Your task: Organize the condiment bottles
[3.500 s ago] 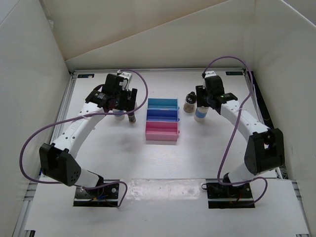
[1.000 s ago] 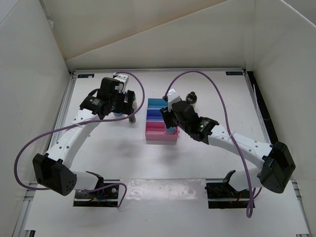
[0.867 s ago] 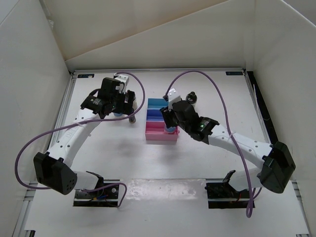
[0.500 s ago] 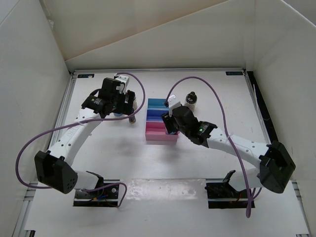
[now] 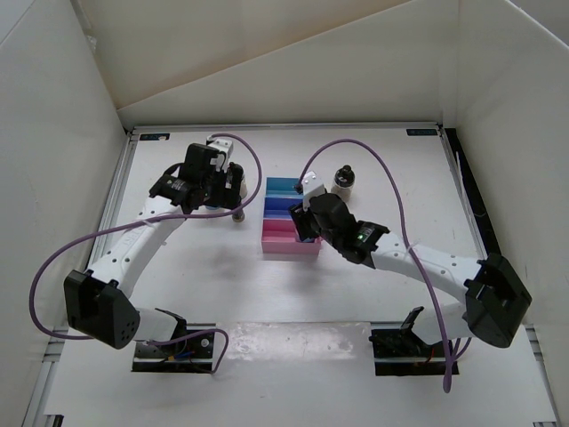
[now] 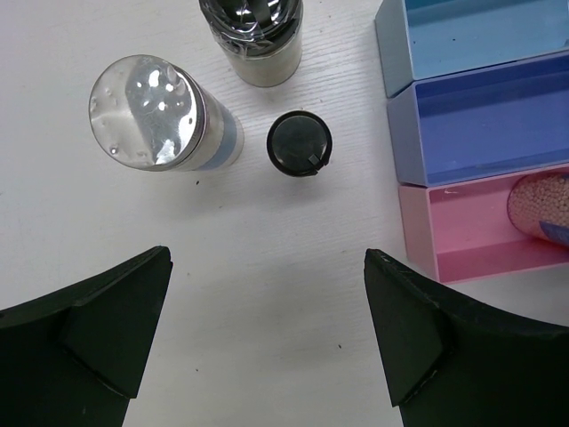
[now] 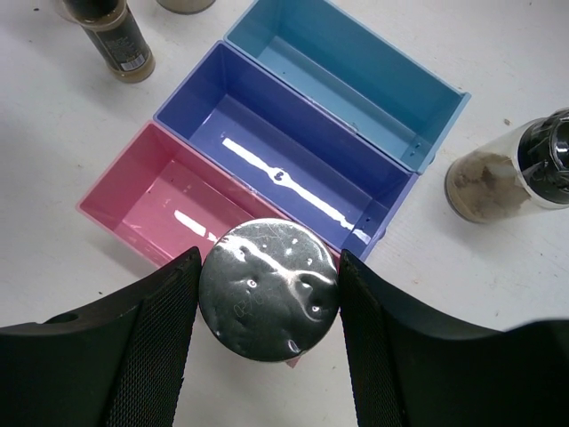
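My right gripper (image 7: 267, 269) is starting to open around a silver-topped bottle (image 7: 267, 298) at the right end of the rack's pink compartment (image 7: 151, 200). In the left wrist view the bottle's lower part (image 6: 542, 209) shows inside that compartment. My left gripper (image 6: 267, 267) is open and empty above bare table, near three standing bottles: a silver-topped white-blue one (image 6: 164, 111), a black-topped beige one (image 6: 252, 36) and a small black-capped one (image 6: 300, 144). Another bottle with beige contents (image 7: 507, 173) stands right of the rack, also in the top view (image 5: 343, 179).
The stepped rack (image 5: 283, 245) has pink, purple (image 7: 284, 133) and light blue (image 7: 347, 67) compartments; the purple and light blue ones hold nothing. White walls enclose the table on three sides. My left gripper (image 5: 220, 194) and right gripper (image 5: 307, 227) flank the rack.
The right arm carried the silver-topped bottle from the back right to the rack and over the last second settled it at the pink compartment. The left arm has barely moved.
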Available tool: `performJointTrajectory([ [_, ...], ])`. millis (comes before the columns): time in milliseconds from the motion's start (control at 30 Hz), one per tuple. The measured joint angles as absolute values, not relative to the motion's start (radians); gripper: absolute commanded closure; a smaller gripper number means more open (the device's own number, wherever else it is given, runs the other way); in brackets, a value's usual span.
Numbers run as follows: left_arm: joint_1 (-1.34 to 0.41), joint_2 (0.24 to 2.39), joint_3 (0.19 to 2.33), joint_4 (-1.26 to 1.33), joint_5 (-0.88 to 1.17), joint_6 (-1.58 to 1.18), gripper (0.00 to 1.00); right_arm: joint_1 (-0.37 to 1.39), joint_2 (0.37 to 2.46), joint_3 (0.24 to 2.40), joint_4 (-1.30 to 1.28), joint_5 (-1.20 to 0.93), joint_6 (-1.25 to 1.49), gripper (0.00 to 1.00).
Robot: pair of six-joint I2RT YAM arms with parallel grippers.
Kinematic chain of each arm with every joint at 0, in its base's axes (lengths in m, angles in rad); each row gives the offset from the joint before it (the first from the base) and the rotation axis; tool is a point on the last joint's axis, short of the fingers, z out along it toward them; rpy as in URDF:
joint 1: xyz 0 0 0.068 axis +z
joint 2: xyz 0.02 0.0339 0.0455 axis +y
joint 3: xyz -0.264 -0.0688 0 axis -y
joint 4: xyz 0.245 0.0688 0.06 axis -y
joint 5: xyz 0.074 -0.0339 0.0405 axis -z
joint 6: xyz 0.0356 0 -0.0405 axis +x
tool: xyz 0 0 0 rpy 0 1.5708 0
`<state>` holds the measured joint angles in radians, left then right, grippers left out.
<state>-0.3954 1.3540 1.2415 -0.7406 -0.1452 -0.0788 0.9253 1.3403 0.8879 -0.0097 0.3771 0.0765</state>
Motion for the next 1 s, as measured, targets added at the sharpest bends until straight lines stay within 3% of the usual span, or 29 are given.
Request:
performJointTrajectory([
  [67,-0.395,1.354,1.238,-0.738,-0.145,-0.078,0.00,0.926,1.343,0.888,-0.005,0.377,0.078,0.28],
  [200,-0.395,1.354,1.238,-0.733,-0.146,-0.079,0.00,0.933,1.347,0.888,-0.005,0.373,0.078,0.17],
  [733,-0.385,1.356,1.247,-0.737,-0.145,-0.078,0.00,0.994,1.341,0.935,-0.036,0.451,-0.001,0.15],
  [1000,-0.329,1.437,1.342,-0.743,-0.145,-0.073,0.00,1.019,1.239,0.939,-0.072,0.515,-0.066,0.15],
])
